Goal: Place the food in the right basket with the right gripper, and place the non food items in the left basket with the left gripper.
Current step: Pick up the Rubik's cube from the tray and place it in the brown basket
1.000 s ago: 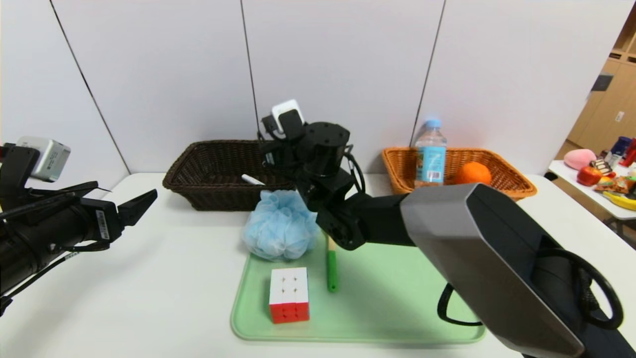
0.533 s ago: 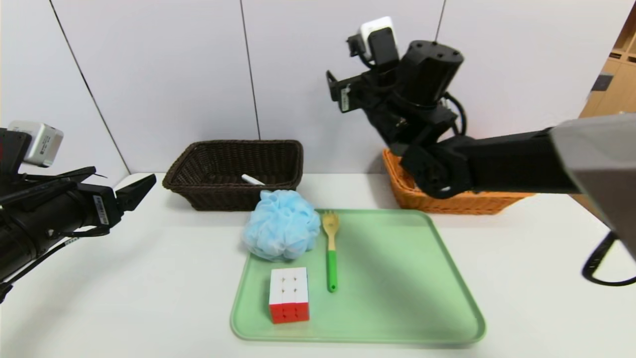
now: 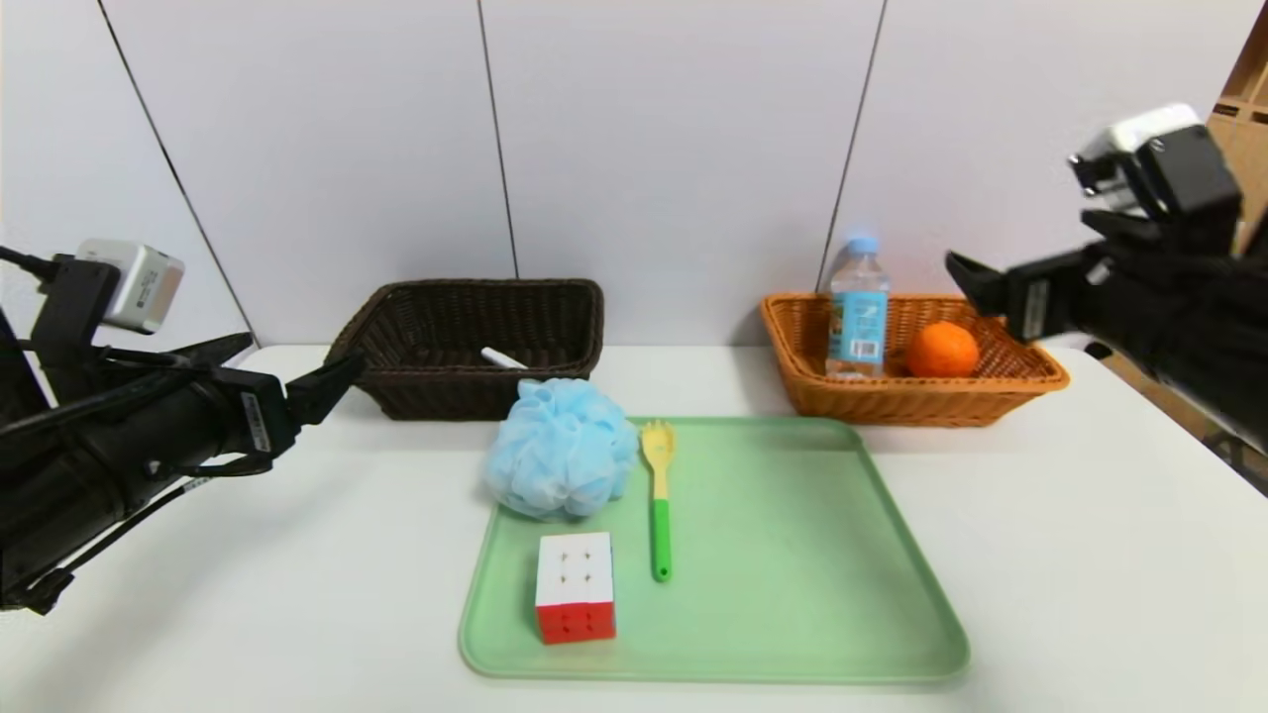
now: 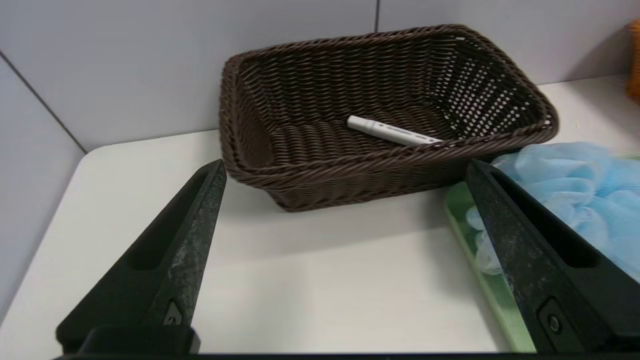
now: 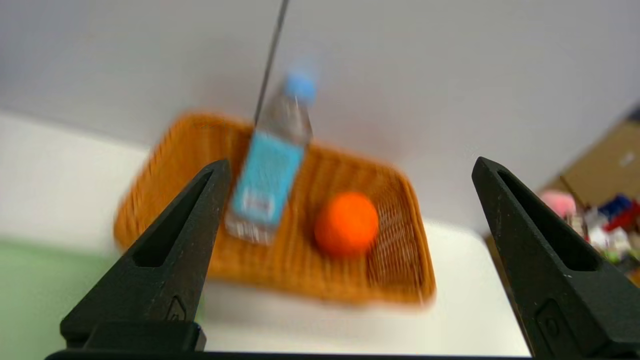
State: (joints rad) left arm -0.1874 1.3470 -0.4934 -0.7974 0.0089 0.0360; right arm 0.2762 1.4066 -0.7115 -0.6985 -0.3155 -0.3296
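Food's done w/ bottle (image 3: 858, 309) & orange (image 3: 942, 349) in right basket (image 3: 1030, 381); my left gripper (image 4: 345, 215), empty & spread wide, has sponge (image 3: 561, 448), cube (image 3: 576, 586), fork (image 3: 659, 495) left; right gripper (image 5: 350, 210) agape, idle.

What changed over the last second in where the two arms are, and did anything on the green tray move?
The right gripper swung from near the dark brown wicker basket, up past the orange wicker basket, out to the robot's right, open and empty. The left gripper edged slightly toward the dark brown wicker basket, open. The blue mesh sponge, cube and fork stayed put.
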